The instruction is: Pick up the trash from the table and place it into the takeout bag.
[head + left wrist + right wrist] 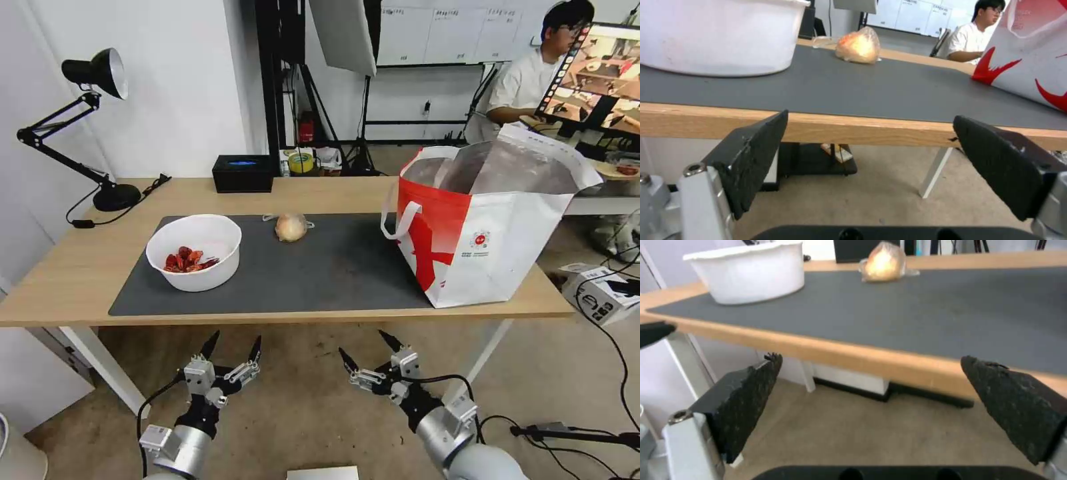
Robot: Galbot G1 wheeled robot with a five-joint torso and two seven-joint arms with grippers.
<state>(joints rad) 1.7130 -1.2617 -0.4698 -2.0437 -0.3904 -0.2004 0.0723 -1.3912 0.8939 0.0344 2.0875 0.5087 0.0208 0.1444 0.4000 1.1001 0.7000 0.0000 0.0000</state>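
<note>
I hold left gripper (pixel 233 347) and right gripper (pixel 365 347) low before table (pixel 67 280) edge, jaws apart, empty. Bowl with red shells (pixel 194 252) and wrapped ball (pixel 291 227) sit on grey mat (pixel 320 273). Takeout bag (pixel 487 227) stands open at right end, ready to receive.

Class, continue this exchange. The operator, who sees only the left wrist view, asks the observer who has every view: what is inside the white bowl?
Observer: Red shells lie in the white bowl, against its left side.
Operator: Is the bag's top open?
Observer: Yes. The takeout bag stands open and its foil lining is showing.
Operator: Where is the right gripper?
Observer: The right gripper hangs open below the table's front edge, beside the open left gripper.
</note>
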